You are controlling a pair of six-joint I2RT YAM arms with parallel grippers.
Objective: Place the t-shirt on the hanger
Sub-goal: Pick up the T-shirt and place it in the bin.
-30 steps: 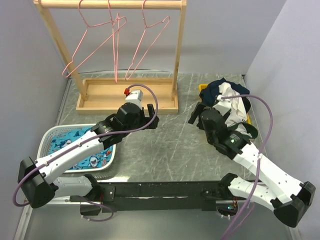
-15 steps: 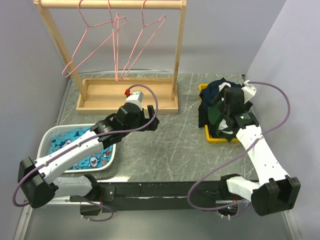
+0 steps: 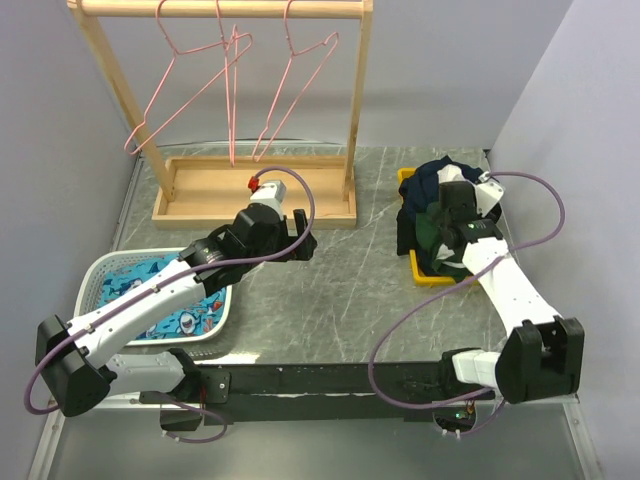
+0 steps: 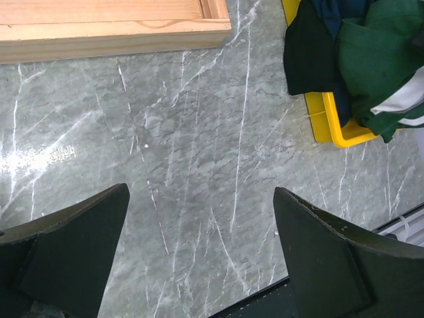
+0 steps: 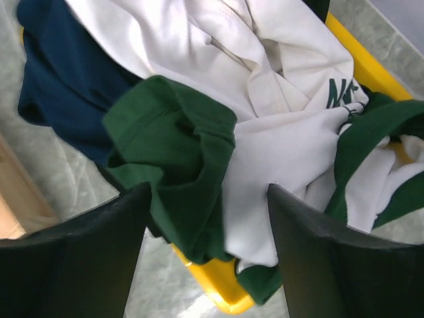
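The green and white t-shirt (image 5: 199, 165) lies crumpled in the yellow tray (image 5: 218, 295) at the bench's (image 4: 199, 119) right side, directly under the right pincer (image 5: 209, 192), whose fingers spread wide over it, while the left pincer (image 4: 201, 192) gapes open above the bench.

The top camera looks down from above and behind my bases over the worktop (image 3: 340, 290). My left wrist camera looks down on bare marble; my right hangs close over the t-shirt (image 5: 179, 152) and yellow tray (image 5: 212, 288), both also in my left view's corner
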